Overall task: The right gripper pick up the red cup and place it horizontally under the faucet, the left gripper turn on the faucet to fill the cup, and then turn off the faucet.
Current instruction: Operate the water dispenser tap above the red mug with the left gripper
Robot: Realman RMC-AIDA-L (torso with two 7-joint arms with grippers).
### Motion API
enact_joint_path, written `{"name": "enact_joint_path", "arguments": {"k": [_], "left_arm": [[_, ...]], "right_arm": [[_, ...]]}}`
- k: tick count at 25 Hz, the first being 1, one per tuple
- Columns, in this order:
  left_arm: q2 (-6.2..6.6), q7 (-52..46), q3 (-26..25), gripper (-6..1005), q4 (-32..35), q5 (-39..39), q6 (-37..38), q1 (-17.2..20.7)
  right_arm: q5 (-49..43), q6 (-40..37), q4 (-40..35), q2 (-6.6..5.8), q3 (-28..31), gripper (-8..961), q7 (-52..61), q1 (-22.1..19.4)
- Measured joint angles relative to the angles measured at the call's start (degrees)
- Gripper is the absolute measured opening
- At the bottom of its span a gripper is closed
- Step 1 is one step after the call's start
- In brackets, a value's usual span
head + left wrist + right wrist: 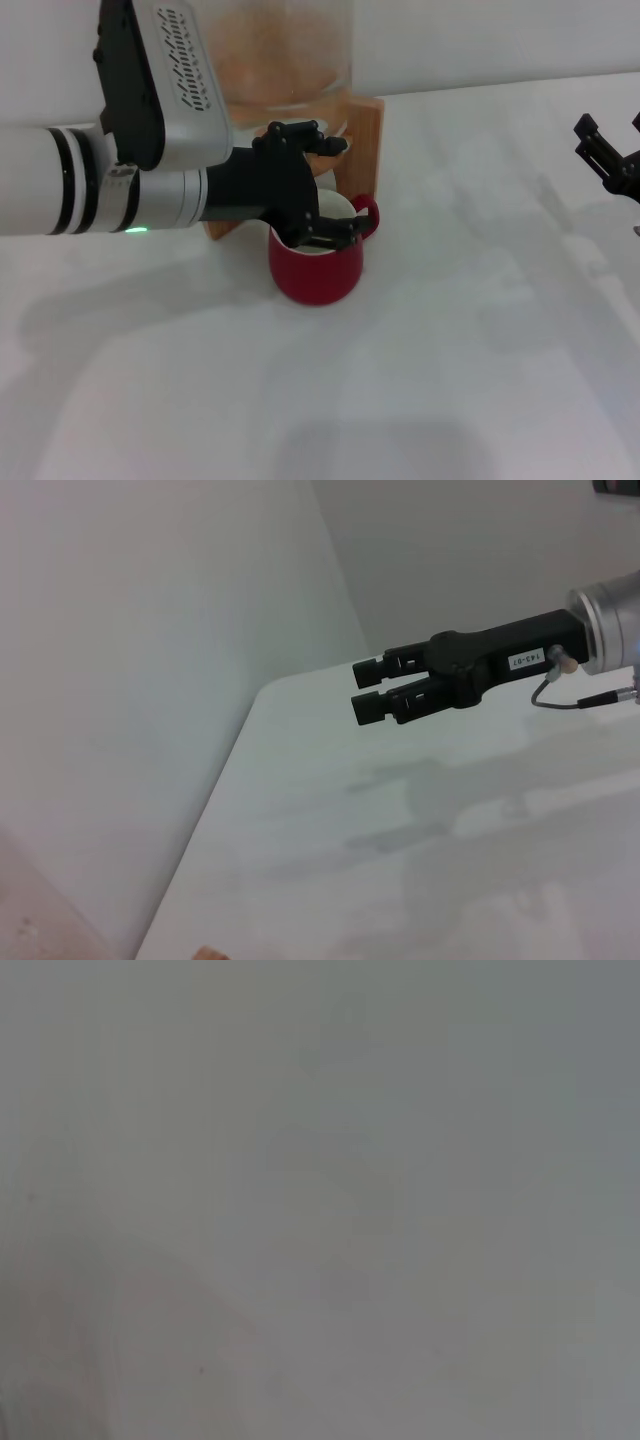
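The red cup [318, 268] stood upright on the white table [450, 350], just in front of the wooden stand [362, 140] that carried the glass dispenser [285, 50]. Its small loop handle pointed toward the robot's right, and its cream-white inside showed only in part.

The left end effector [318, 190] reached in from the left, its white forearm showing black rings and a green light. Its black claw was spread apart, one finger up near the base of the dispenser and the other down over the cup's mouth, at or just above the rim. It gripped nothing that could be seen. The faucet itself was hidden behind the claw, so I could not tell whether the fingers touched its lever.

The right end effector [610, 160] sat well apart at the right edge of the head view, low over the table and away from the cup. In the left wrist view it appeared again [372, 690], held above the table near a pale wall, with its two black fingers nearly parallel and a wide gap between them, holding nothing. A small white label on its black body carried printed characters, too small to read with certainty.

The right wrist view showed only a blank grey surface.
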Motion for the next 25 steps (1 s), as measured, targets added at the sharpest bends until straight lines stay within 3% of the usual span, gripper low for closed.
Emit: {"name": "enact_joint_path", "arguments": {"k": [25], "left_arm": [[0.05,0.06,-0.42,875,-0.47,-0.02,-0.49,-0.68]], "right_arm": [[0.05,-0.66,0.00,0.00,-0.26,845,0.04,-0.22]]}}
